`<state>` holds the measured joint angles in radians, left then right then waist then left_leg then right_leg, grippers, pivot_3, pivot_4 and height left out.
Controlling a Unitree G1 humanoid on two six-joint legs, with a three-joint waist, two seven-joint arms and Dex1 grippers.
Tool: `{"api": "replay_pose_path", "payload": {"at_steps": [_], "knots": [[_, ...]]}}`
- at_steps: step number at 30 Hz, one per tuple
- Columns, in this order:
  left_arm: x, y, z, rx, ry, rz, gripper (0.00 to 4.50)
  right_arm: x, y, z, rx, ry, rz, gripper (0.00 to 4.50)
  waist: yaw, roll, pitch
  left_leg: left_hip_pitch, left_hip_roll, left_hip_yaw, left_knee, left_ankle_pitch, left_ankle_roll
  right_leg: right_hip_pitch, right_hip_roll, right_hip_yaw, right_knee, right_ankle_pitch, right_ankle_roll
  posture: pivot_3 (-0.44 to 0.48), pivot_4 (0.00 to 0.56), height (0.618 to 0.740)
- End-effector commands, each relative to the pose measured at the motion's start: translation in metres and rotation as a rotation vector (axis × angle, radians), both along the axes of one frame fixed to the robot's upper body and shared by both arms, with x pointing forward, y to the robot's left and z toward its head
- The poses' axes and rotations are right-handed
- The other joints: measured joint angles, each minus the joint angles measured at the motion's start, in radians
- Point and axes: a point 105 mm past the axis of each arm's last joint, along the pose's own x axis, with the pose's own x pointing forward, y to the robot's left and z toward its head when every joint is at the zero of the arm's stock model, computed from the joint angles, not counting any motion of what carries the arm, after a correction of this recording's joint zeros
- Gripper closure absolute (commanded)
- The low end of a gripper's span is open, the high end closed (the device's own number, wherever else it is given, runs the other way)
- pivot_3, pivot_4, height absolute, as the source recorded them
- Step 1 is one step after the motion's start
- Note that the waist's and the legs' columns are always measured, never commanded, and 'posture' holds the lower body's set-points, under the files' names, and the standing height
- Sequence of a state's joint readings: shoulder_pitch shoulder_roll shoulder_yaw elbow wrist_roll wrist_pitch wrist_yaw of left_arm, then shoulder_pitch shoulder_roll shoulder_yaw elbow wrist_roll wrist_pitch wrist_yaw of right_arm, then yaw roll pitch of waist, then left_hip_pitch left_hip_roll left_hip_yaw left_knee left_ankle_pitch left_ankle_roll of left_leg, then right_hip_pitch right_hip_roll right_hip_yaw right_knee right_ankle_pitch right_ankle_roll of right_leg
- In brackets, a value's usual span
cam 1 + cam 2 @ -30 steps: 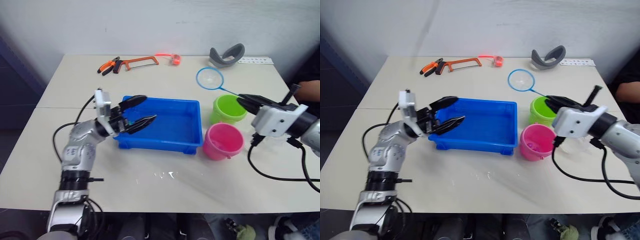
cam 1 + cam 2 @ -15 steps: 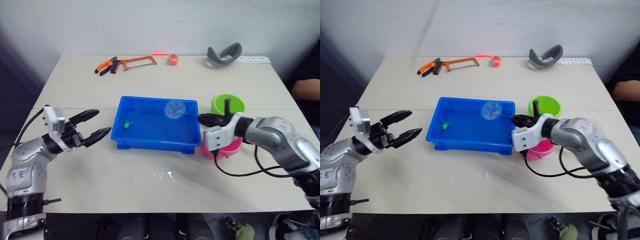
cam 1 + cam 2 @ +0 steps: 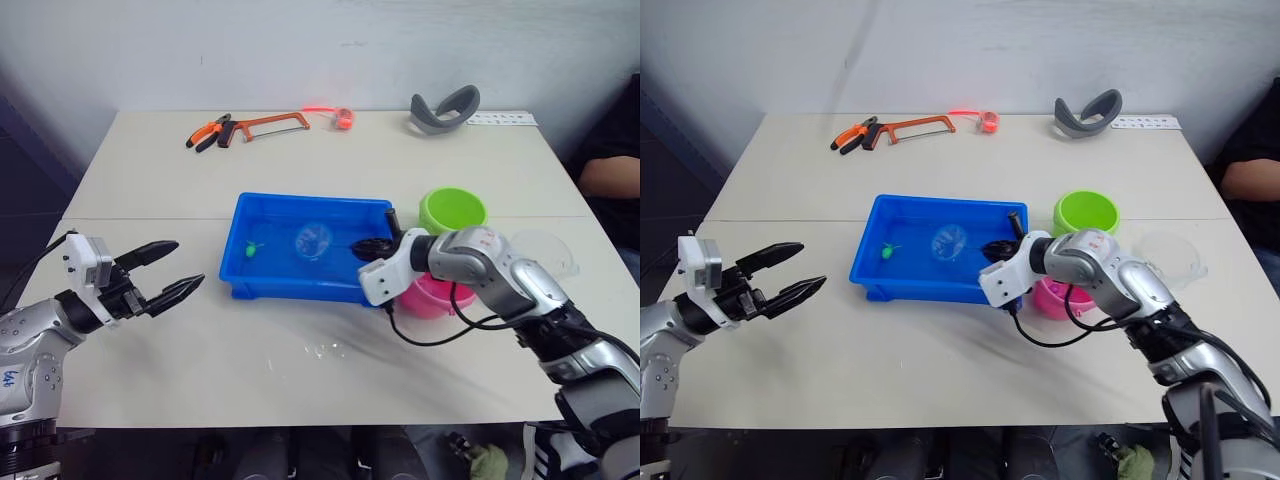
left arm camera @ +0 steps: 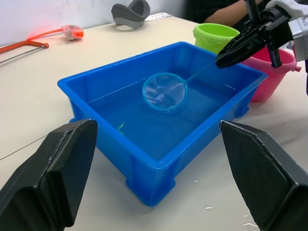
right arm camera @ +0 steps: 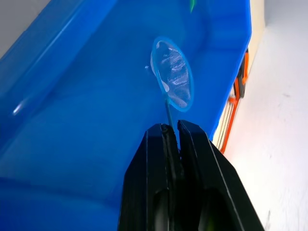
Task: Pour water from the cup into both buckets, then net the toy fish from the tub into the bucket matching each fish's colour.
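Note:
The blue tub [image 3: 300,292] sits mid-table holding water and a small green toy fish [image 3: 255,247] near its left end. My right gripper [image 3: 372,246] is shut on the net's thin handle at the tub's right end. The net's hoop [image 3: 313,240] hangs inside the tub, right of the fish and apart from it; it looks empty [image 5: 172,74]. The green bucket [image 3: 452,210] and pink bucket [image 3: 432,296] stand right of the tub. The clear cup [image 3: 545,250] stands upright further right. My left gripper [image 3: 170,268] is open over the table, left of the tub.
A hacksaw [image 3: 270,124], orange-handled pliers [image 3: 205,133] and a small red-orange item [image 3: 340,115] lie along the table's far edge. A grey curved band [image 3: 445,108] lies at the far right. A person's arm [image 3: 605,175] rests beyond the right edge.
My right gripper carried the net from behind the buckets to the tub and lowered the hoop into it, moving left. My left gripper drew back from the tub's left edge.

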<state>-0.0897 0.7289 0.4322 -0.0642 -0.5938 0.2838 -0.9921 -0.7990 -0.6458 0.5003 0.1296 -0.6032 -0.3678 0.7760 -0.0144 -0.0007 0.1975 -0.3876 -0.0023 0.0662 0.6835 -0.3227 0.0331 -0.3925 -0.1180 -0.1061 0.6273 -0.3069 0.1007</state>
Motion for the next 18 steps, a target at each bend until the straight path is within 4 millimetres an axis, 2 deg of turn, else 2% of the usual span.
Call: {"api": "replay_pose_path", "payload": {"at_steps": [1, 7, 13, 18], "knots": [[-0.003, -0.001, 0.013, 0.006, -0.041, 0.004, 0.09, -0.001, 0.020, 0.001, 0.014, 0.008, 0.041, 4.50, -0.004, 0.000, 0.000, 0.000, 0.000, 0.000, 0.000, 0.000, 0.000, 0.000, 0.000, 0.000, 0.000, 0.000, 0.000, 0.000, 0.150, 0.740], [-0.002, -0.004, 0.016, 0.003, -0.050, 0.006, 0.09, 0.008, 0.043, -0.006, 0.016, 0.027, 0.029, 4.50, -0.016, 0.000, 0.000, 0.000, 0.000, 0.000, 0.000, 0.000, 0.000, 0.000, 0.000, 0.000, 0.001, 0.000, 0.000, 0.000, 0.150, 0.740], [-0.003, -0.002, 0.017, 0.003, -0.048, 0.017, 0.09, 0.004, 0.072, -0.002, 0.121, 0.041, 0.066, 4.50, -0.020, 0.000, 0.000, 0.000, 0.001, 0.000, -0.001, 0.000, -0.001, -0.001, 0.000, 0.000, 0.001, -0.001, -0.001, 0.000, 0.150, 0.740], [-0.002, -0.002, 0.016, 0.001, -0.044, 0.019, 0.09, -0.002, 0.078, -0.006, 0.142, 0.075, 0.081, 4.50, -0.017, 0.000, 0.000, 0.000, 0.001, 0.000, -0.001, 0.000, -0.001, -0.001, 0.001, 0.000, 0.001, -0.001, -0.001, 0.000, 0.150, 0.740]]}}
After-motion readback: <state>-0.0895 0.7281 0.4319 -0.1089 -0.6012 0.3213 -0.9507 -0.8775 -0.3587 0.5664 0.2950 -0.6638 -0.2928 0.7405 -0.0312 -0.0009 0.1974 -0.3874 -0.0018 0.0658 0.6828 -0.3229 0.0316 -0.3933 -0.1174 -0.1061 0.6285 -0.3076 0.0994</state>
